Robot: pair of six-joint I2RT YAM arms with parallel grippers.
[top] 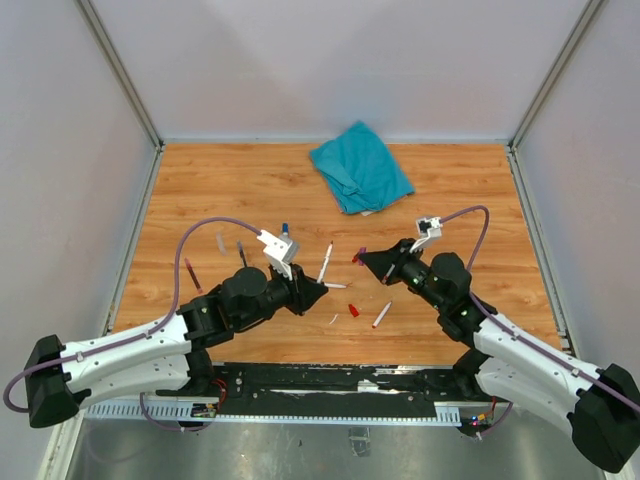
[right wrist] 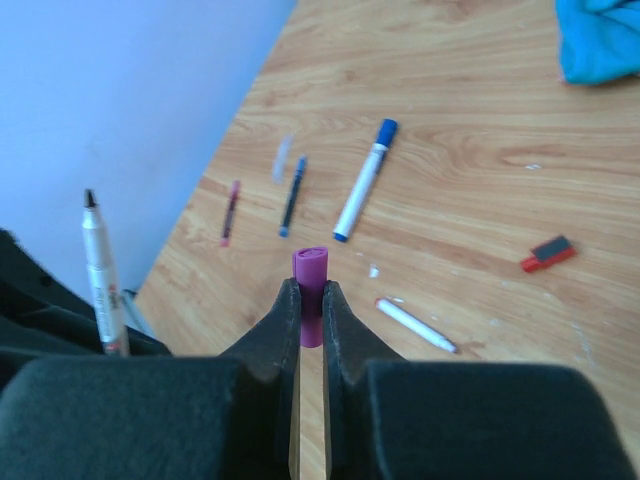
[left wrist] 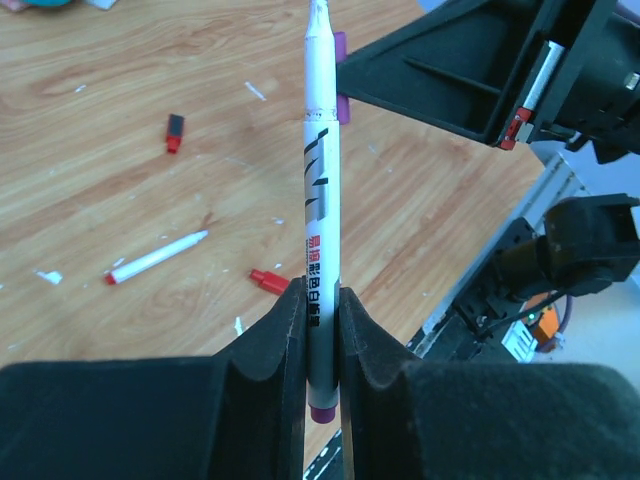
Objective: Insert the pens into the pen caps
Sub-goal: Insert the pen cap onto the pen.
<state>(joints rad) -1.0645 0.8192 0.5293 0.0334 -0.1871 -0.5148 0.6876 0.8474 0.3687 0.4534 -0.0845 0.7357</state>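
My left gripper (left wrist: 320, 295) is shut on a white-barrelled pen (left wrist: 320, 200) with a purple end cap at the back. The pen stands out past the fingers, with its bare tip towards the right gripper. My right gripper (right wrist: 309, 290) is shut on a purple pen cap (right wrist: 311, 270), open end outwards. In the top view the two grippers (top: 322, 292) (top: 362, 258) face each other above mid-table, a small gap between pen tip and cap. In the left wrist view the purple cap (left wrist: 341, 75) sits just beside the pen's upper part. Loose pens (top: 326, 262) (top: 382, 314) and a red cap (top: 353, 311) lie below.
A teal cloth (top: 360, 165) lies at the back of the wooden table. A blue-capped pen (right wrist: 365, 180), a thin dark pen (right wrist: 292, 195) and a thin reddish pen (right wrist: 230, 212) lie at the left. A red and dark cap (right wrist: 548, 253) and a white pen (right wrist: 415, 325) lie nearer.
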